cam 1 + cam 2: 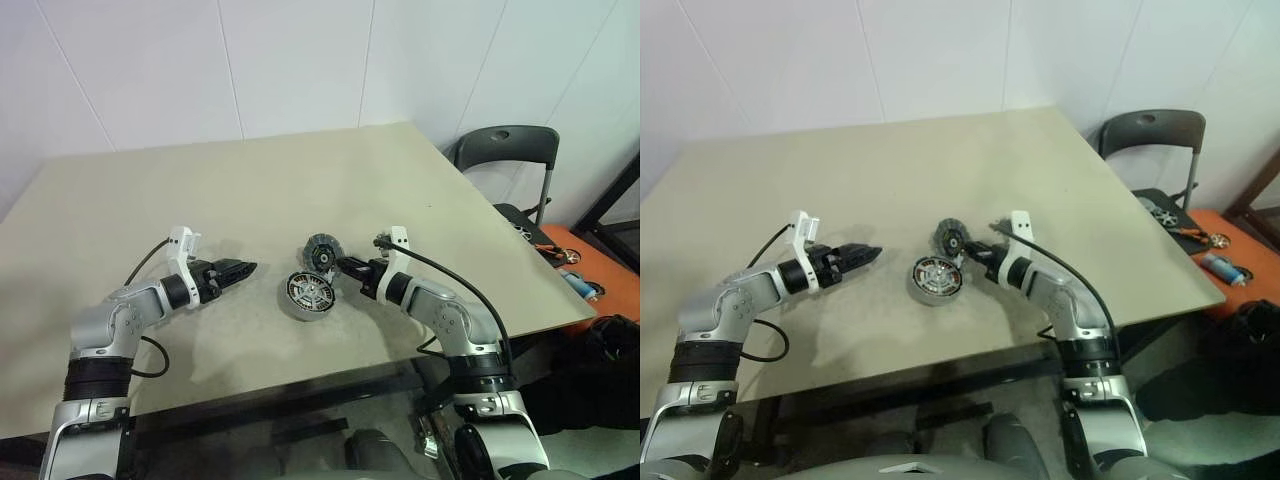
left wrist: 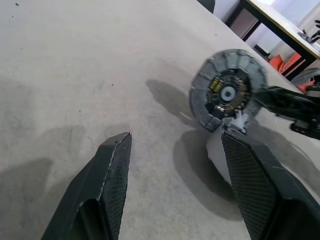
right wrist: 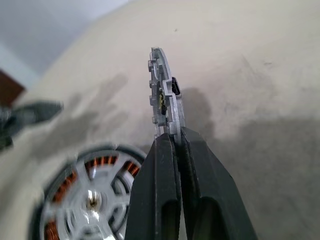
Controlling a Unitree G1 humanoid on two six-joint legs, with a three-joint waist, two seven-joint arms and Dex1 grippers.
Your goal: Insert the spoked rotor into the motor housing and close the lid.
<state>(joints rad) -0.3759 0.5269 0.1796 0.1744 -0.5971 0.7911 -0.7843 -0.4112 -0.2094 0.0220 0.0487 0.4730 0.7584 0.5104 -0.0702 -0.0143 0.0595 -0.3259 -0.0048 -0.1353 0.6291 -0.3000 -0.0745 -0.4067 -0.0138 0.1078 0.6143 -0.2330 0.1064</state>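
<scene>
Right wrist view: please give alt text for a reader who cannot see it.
The right claw pinches the edge of a notched grey lid, held on edge above a beige table. Beside it below sits the round motor housing with copper windings.

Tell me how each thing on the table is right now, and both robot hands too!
lid: pinched by its rim, held up on edge off the table.
motor housing: tilted, uncovered, copper windings showing.
right gripper: shut on the lid's rim.
left gripper: open, holding nothing, hovering beside the housing.
table: flat, beige.
</scene>
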